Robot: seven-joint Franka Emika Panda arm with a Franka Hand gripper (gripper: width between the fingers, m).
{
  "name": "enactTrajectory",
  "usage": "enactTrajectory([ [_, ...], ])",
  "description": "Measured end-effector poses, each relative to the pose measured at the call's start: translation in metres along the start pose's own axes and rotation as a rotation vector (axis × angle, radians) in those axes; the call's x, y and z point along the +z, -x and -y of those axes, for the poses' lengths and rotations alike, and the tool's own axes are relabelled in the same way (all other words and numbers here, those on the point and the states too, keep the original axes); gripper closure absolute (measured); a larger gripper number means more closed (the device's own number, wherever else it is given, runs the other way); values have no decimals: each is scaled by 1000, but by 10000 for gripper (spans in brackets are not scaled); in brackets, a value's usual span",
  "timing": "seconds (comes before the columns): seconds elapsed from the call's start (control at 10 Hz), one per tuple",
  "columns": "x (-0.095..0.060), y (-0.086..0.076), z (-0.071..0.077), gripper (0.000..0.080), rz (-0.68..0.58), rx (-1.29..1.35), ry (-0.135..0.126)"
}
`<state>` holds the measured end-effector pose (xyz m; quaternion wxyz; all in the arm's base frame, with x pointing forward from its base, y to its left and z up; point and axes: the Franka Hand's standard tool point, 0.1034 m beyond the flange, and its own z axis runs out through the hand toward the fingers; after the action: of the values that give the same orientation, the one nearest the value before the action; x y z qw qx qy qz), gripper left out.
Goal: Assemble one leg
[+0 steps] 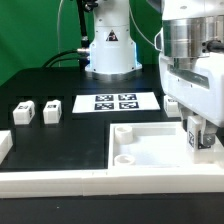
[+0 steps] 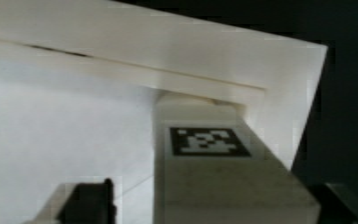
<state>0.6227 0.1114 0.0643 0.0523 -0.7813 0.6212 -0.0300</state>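
A leg (image 1: 193, 138), a white block with a square tag, stands upright at the near right corner of the large white panel (image 1: 150, 150) on the exterior view's right. My gripper (image 1: 199, 134) is lowered around it. In the wrist view the leg (image 2: 215, 150) rises between my two dark fingers (image 2: 91, 202), with its tag facing the camera. A strip of white panel (image 2: 69, 110) shows between one finger and the leg, and the other finger lies close to the leg's side. The gripper (image 2: 217, 206) is open around the leg. Two more legs (image 1: 23, 112) (image 1: 51, 112) lie at the exterior view's left.
The marker board (image 1: 117, 102) lies behind the panel, in front of the robot base (image 1: 110, 50). The panel has a round socket (image 1: 125, 133) at its far left corner. A white part (image 1: 4, 146) shows at the left edge. A white rail (image 1: 90, 180) runs along the front.
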Motion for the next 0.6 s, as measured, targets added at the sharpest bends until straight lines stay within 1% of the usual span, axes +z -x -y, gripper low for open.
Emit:
enactTrajectory([
  [0.1,0,0,0,289,-1,-58,1],
  [0.2,1,0,-1,177,-1,-166,6],
  [0.4,0,2,1,152,-3,-385,12],
  [0.5,-1,4,1,152,-15,-540,29],
  [0.6,-4,7,5,151,-37,-725,49],
])
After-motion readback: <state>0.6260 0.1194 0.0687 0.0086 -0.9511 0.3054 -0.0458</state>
